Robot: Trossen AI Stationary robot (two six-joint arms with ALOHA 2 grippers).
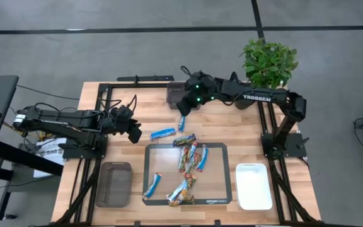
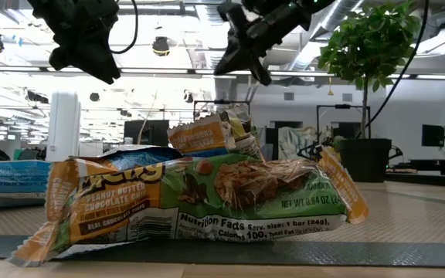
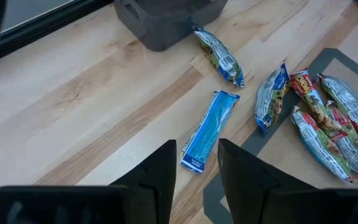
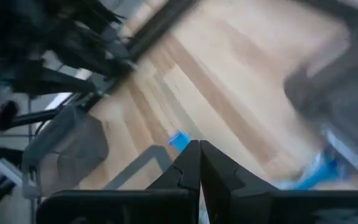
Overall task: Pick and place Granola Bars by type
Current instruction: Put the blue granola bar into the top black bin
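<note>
A blue granola bar [image 1: 162, 133] [image 3: 210, 129] lies flat on the wood just beyond the mat's far left corner. My left gripper [image 1: 133, 131] [image 3: 194, 168] hovers above and to the left of it, open, fingers pointing at its near end. A green-blue bar [image 1: 183, 122] [image 3: 219, 57] lies with one end at the far dark tray [image 1: 174, 94]. Several more bars [image 1: 191, 157] [image 2: 199, 197] lie scattered and partly overlapping on the grey mat [image 1: 222, 189]. My right gripper [image 1: 185, 106] [image 4: 199, 163] is above that tray's near edge, shut, with nothing between its fingers.
A second dark tray [image 1: 114, 183] sits at the near left and a white tray [image 1: 254, 186] at the near right. A potted plant [image 1: 268, 63] stands at the far right corner. Bare wood lies between the left arm and the far tray.
</note>
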